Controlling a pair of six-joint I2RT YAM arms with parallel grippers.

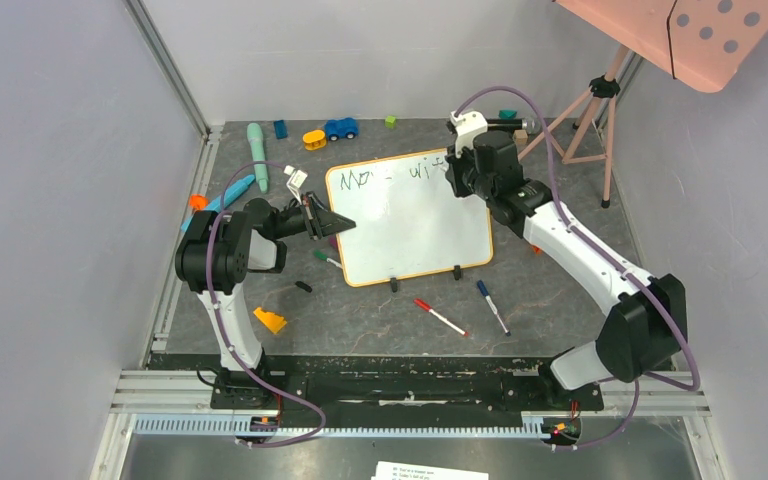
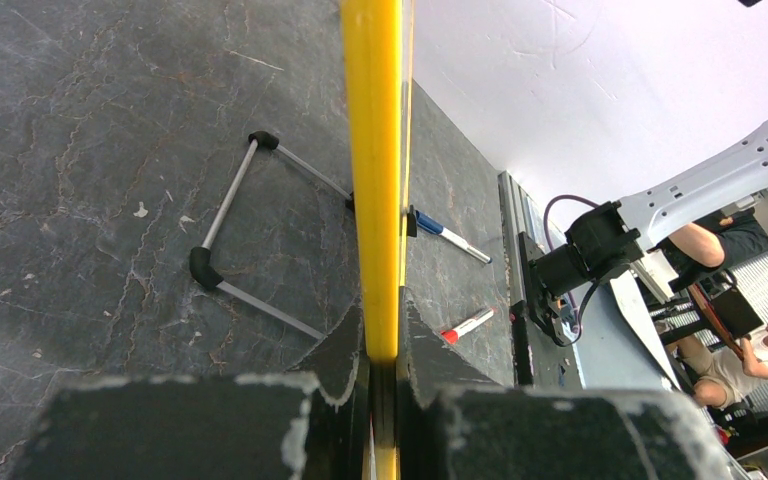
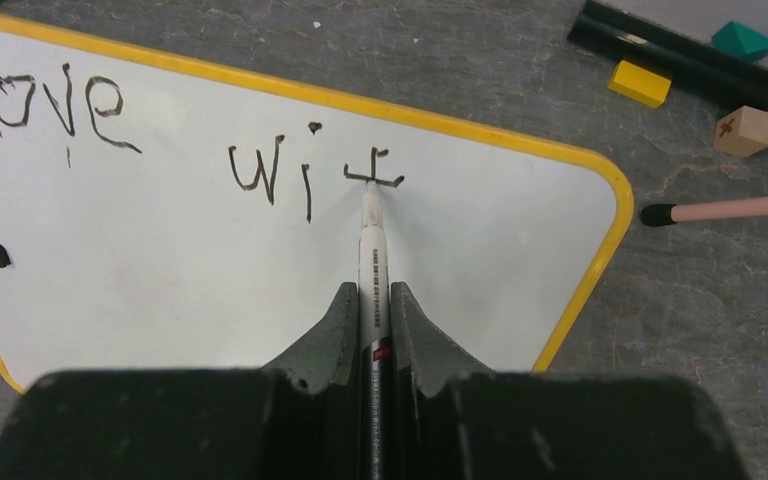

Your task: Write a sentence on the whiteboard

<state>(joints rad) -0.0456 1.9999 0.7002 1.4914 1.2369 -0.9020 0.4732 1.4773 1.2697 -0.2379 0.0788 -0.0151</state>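
**A:** Where's the whiteboard [image 1: 410, 235]?

**B:** Propped up on the desk [image 1: 380, 330], mid-scene. Its long edges run roughly 9 to 3 o'clock, the right end swung slightly toward 2. The edge with the feet faces 6.

**A:** And the sentence [image 3: 307, 195]?

**B:** One row along the 12 o'clock edge: "Move", a gap, then "wit".

**A:** What's writing it?

**B:** A thin marker [image 3: 370, 240], clamped in the right pincer [image 3: 371, 292]. In the right wrist view its long axis points straight to 12, tip touching the bar of the "t".

**A:** The left pincer [image 2: 381, 310]?

**B:** Closed on the board's 9 o'clock frame edge.

**A:** Around it?

**B:** A red-capped marker [image 1: 441, 317] and a blue-capped marker [image 1: 492, 306] lie at 5 o'clock, apart from the board. A blue toy car [image 1: 341, 128] sits at 11.
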